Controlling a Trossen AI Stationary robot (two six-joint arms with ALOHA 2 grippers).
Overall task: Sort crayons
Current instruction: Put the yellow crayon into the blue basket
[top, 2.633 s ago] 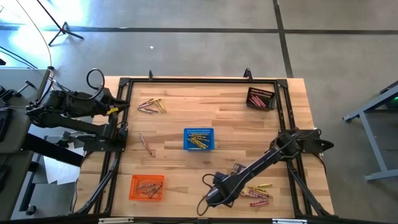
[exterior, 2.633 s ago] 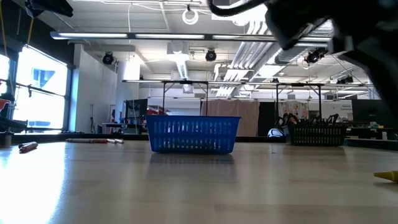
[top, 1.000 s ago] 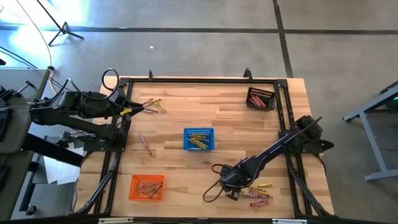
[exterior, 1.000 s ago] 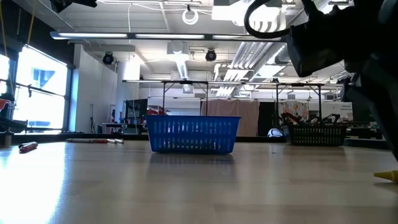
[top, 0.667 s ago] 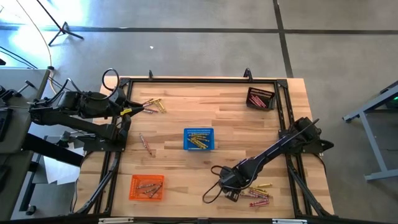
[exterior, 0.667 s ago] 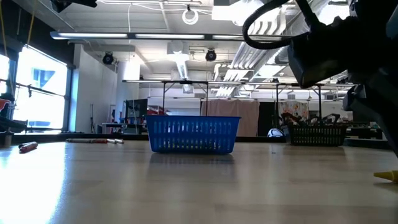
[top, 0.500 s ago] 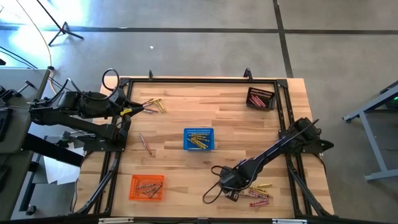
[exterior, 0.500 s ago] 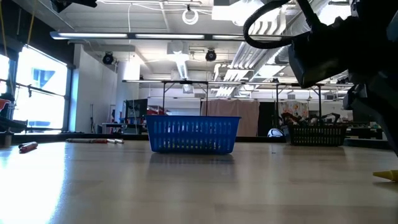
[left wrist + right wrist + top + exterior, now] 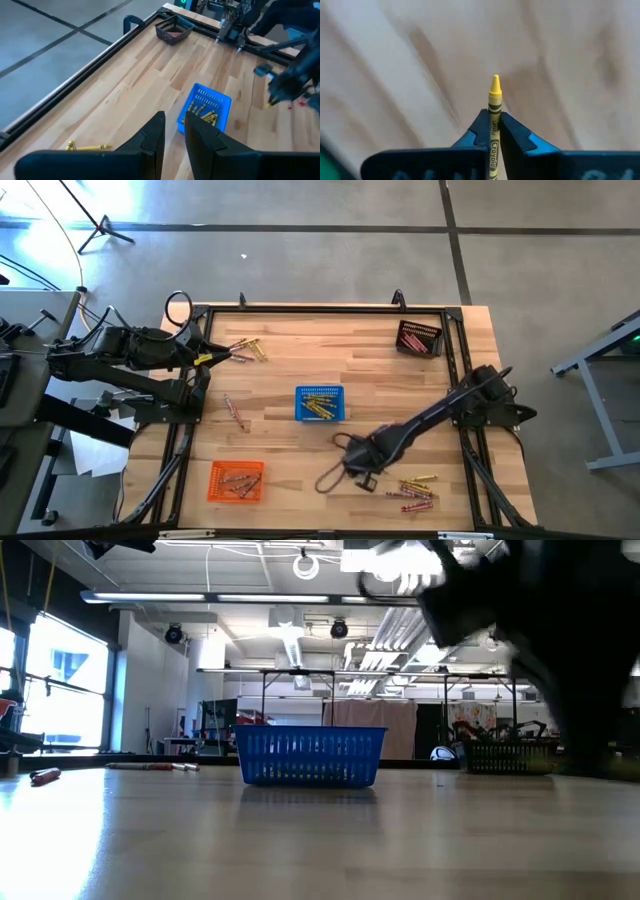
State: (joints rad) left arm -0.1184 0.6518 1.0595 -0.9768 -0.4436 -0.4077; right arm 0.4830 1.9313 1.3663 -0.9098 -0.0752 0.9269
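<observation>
The right gripper (image 9: 494, 131) is pinching a yellow crayon (image 9: 494, 102), tip poking out beyond its fingers; the left gripper's (image 9: 174, 131) fingers are standing slightly apart, empty.

Robotics lab or industrial workshop space. Wooden table (image 9: 380, 380) with black metal frame (image 9: 300, 309) sits on a polished concrete floor (image 9: 300, 240). Low view shows an open ceiling with exposed ducts (image 9: 400, 630), strip lights (image 9: 200, 598), ceiling-mounted cameras (image 9: 339, 629), more benches (image 9: 300, 675) behind, a big window (image 9: 60, 680) at one side.
</observation>
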